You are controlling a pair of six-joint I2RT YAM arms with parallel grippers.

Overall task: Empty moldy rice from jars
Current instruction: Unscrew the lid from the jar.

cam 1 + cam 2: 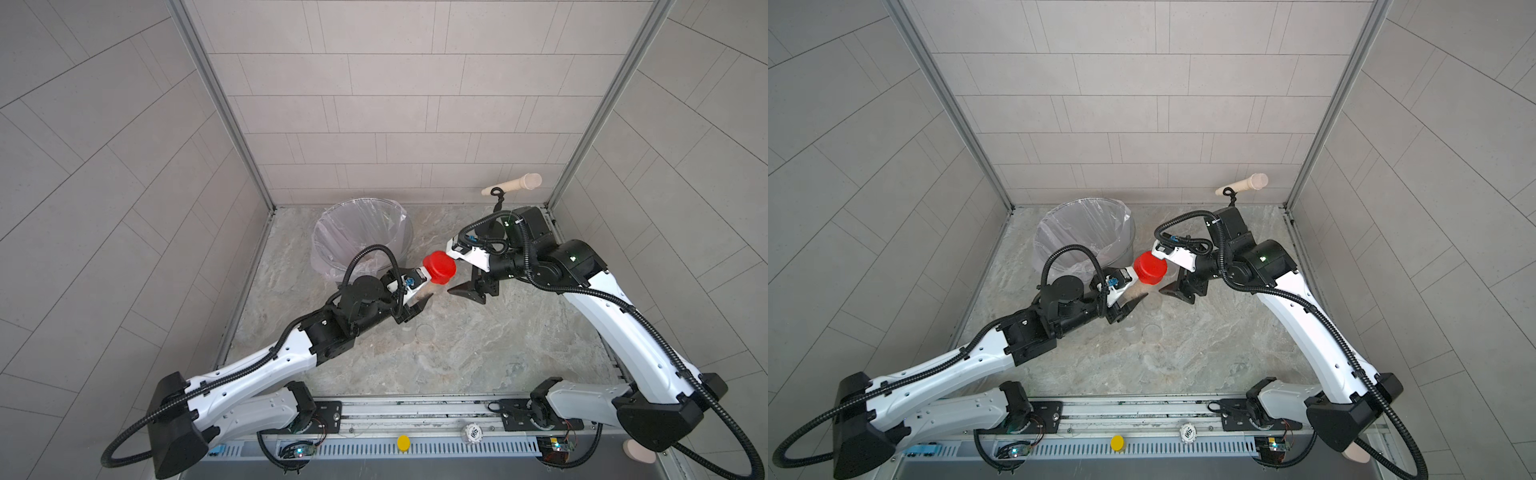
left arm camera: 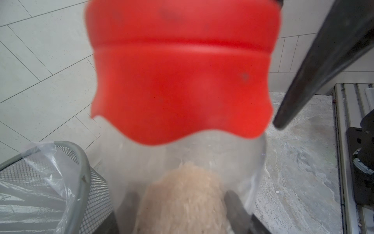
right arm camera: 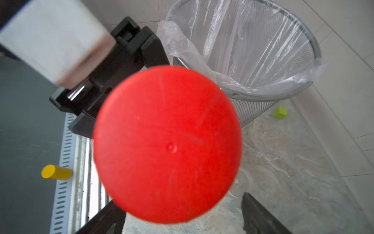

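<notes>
Marbled bench, both top views: my left pincer clamps the tilted jar beside the lined bin. My right pincer stands wide and empty. I should centre it on the red lid before closing.

Left wrist alone shows moldy rice inside.

Right wrist alone shows the lid face-on, with my fingers flanking its edge.

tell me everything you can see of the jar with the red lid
The red-lidded jar is a small clear cylinder closed by a wavy-edged red lid. Pale beige rice lies inside. The left gripper holds its body, tilted, above the table beside the bin; the open right gripper flanks the lid.
</notes>
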